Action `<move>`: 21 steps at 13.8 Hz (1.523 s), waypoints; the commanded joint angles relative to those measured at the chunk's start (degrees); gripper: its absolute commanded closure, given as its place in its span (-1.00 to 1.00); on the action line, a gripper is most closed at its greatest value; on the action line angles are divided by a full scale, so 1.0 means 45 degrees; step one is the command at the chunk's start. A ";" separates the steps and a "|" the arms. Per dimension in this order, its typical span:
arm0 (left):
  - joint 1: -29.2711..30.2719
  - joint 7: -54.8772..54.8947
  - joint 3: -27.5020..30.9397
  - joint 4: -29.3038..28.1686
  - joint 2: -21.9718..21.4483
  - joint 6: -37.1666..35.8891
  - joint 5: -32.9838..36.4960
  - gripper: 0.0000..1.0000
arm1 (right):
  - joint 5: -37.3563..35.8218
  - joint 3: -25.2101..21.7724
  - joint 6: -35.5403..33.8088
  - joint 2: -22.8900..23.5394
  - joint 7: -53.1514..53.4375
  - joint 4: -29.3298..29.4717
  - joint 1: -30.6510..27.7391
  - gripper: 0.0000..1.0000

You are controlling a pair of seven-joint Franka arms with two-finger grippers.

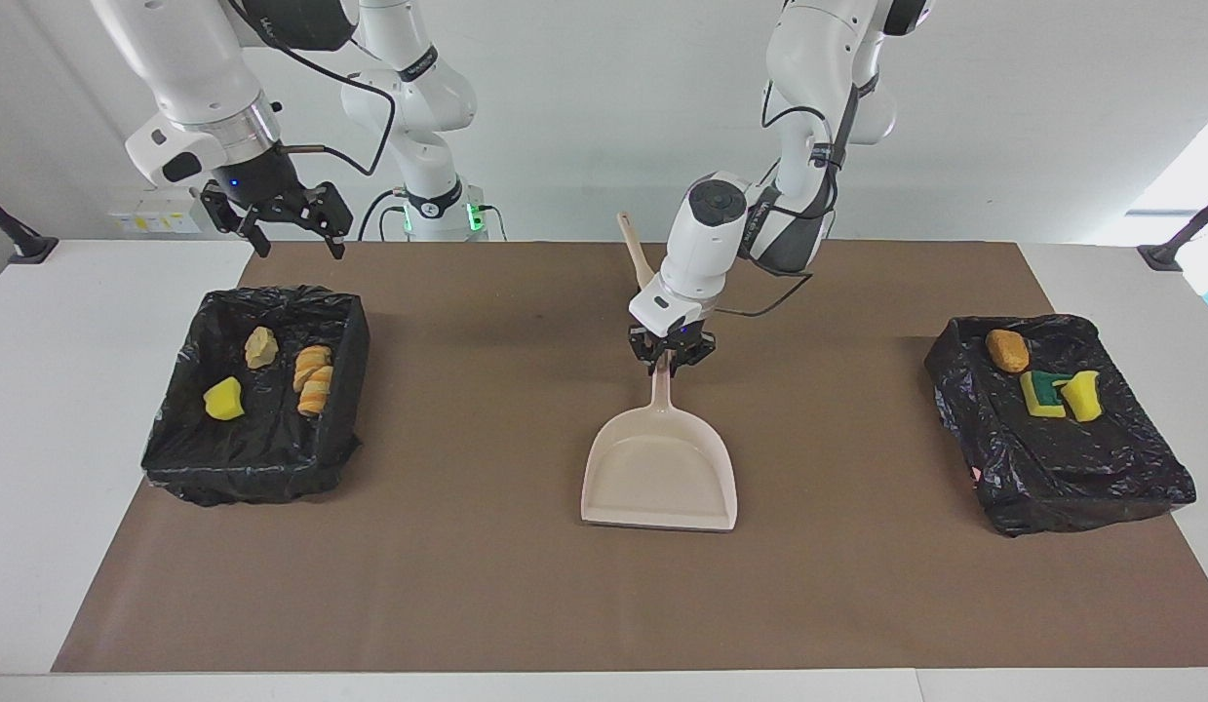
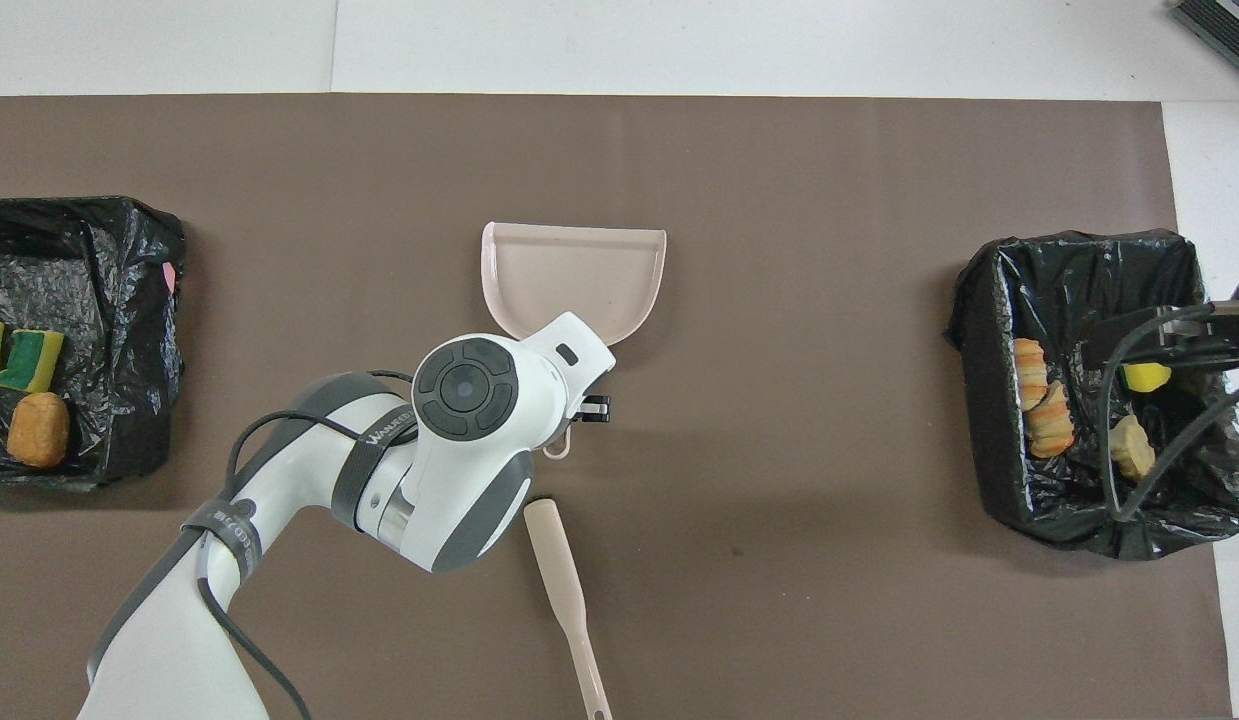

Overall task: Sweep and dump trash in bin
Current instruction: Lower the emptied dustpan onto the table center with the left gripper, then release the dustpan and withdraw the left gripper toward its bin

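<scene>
1. The right gripper (image 1: 290, 230) hangs in the air with its fingers spread wide and nothing between them, over the robots' edge of the bin (image 1: 184, 444) at the right arm's end of the table; the right arm waits.
2. That black-lined bin holds four pieces of trash, all lying below the right gripper and apart from it: a tan chunk (image 1: 260, 347), a yellow sponge piece (image 1: 223, 399), and two striped bread-like chunks (image 1: 312, 380) lying end to end (in the overhead view the gripper's body covers part of the yellow piece).
3. The left gripper (image 1: 671, 356) is low over the middle of the brown mat (image 1: 467, 585), its fingers pinched narrowly on the handle of the beige dustpan (image 1: 659, 478). The pan lies flat on the mat, mouth turned away from the robots.
4. The beige hand brush (image 2: 569, 600) lies on the mat nearer to the robots than the dustpan, just beside the left gripper; its bristles are hidden by the arm in the facing view.
5. The second bin (image 1: 1081, 487), at the left arm's end, holds three more pieces: a brown crusty chunk (image 1: 1007, 350), a green-and-yellow sponge piece (image 1: 1042, 392) and a yellow sponge piece (image 1: 1083, 395), the two sponges touching. All are well apart from the left gripper.
</scene>
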 commanded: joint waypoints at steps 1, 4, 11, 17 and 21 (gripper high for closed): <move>-0.0346 -0.0224 0.0285 -0.0110 0.0114 0.0393 -0.0158 -0.85 | 0.0088 0.0011 0.0201 -0.0101 0.0632 -0.0039 0.0426 -1.00; -0.0112 0.0030 0.0459 -0.0032 -0.0139 0.0255 -0.0080 -1.00 | 0.0047 -0.0009 0.0570 -0.0120 -0.0207 -0.0097 0.0329 -1.00; 0.2383 0.2270 0.0558 0.0906 -0.2050 -0.2807 0.0135 -1.00 | 0.0163 -0.0185 -0.0990 -0.0042 -0.0171 0.0333 0.0230 -1.00; 0.5293 0.6840 0.0578 0.0906 -0.3712 -0.5544 0.0116 -1.00 | 0.0185 -0.0165 -0.0481 -0.0296 -0.0073 -0.0117 0.0289 -1.00; 0.6623 0.8152 0.0617 0.1819 -0.4183 -0.7434 0.0096 -1.00 | 0.0205 -0.0204 -0.0619 -0.0336 -0.0053 -0.0195 0.0231 -1.00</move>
